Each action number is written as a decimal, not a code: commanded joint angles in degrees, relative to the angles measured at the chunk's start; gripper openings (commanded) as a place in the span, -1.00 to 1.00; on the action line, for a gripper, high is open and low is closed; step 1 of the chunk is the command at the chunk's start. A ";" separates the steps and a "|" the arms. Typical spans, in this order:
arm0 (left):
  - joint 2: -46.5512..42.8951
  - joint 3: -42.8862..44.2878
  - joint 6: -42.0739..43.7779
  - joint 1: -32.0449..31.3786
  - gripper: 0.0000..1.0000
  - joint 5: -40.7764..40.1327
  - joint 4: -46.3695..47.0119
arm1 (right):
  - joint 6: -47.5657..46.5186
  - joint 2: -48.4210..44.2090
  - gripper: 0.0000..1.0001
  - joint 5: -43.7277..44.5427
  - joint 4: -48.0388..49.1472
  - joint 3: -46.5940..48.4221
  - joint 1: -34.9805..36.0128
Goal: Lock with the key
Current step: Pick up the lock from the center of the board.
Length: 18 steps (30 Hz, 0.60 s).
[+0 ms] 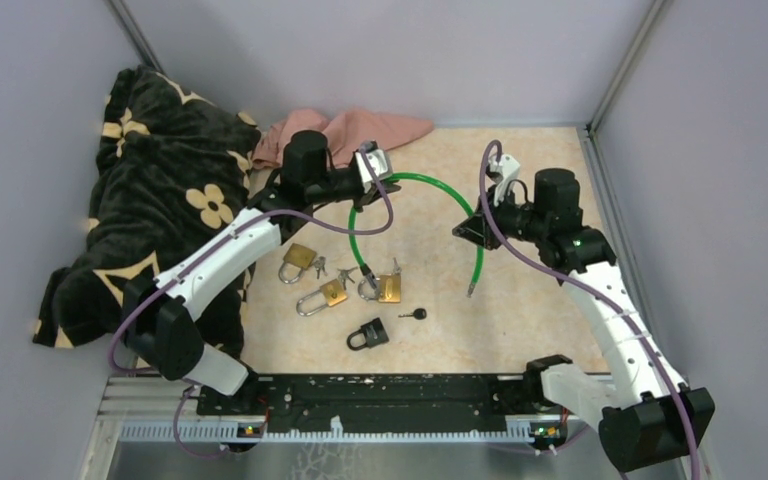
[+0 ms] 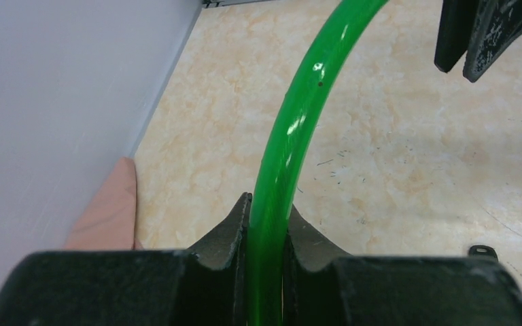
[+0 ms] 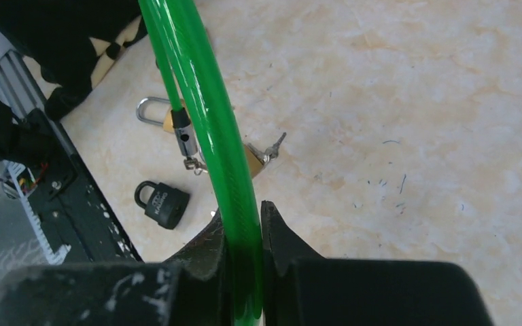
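Note:
A green cable [image 1: 420, 181] arches over the table between my two grippers. My left gripper [image 1: 364, 196] is shut on its left part, seen in the left wrist view [image 2: 267, 224] with the cable [image 2: 292, 136] running up between the fingers. My right gripper [image 1: 470, 229] is shut on its right part, also in the right wrist view [image 3: 245, 224]. One cable end [image 3: 183, 139] hangs by a brass padlock [image 1: 388, 289]. Two more brass padlocks [image 1: 300, 258] [image 1: 332, 293] with keys [image 1: 343, 270], a black padlock [image 1: 370, 334] [image 3: 163, 202] and a black-headed key [image 1: 416, 314] lie below the arch.
A black flowered blanket [image 1: 150, 200] fills the left side. A pink cloth [image 1: 350, 130] lies at the back by the wall. A black rail [image 1: 380, 395] runs along the near edge. The cable's other end [image 1: 470, 290] hangs right of the locks.

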 commanded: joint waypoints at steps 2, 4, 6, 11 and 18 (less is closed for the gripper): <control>-3.22 -0.43 -5.28 -0.77 -1.00 0.91 4.14 | 2.79 -1.98 -1.00 1.60 5.74 -0.62 1.20; -3.83 -1.75 -7.48 -0.73 -1.00 0.73 4.22 | 5.79 -2.98 -1.00 1.68 10.16 -1.21 1.24; -4.76 -3.92 -9.81 -0.70 -0.68 1.80 4.10 | 8.86 -3.66 -1.00 -0.38 16.97 -2.35 1.27; -8.93 -13.60 -15.21 -0.65 -0.47 3.93 8.64 | 11.51 -4.29 -1.00 -4.74 30.34 -2.90 1.24; -12.88 -27.35 -22.49 -0.64 -0.18 6.26 22.37 | 11.80 -1.83 -1.00 -11.65 38.24 -2.65 1.24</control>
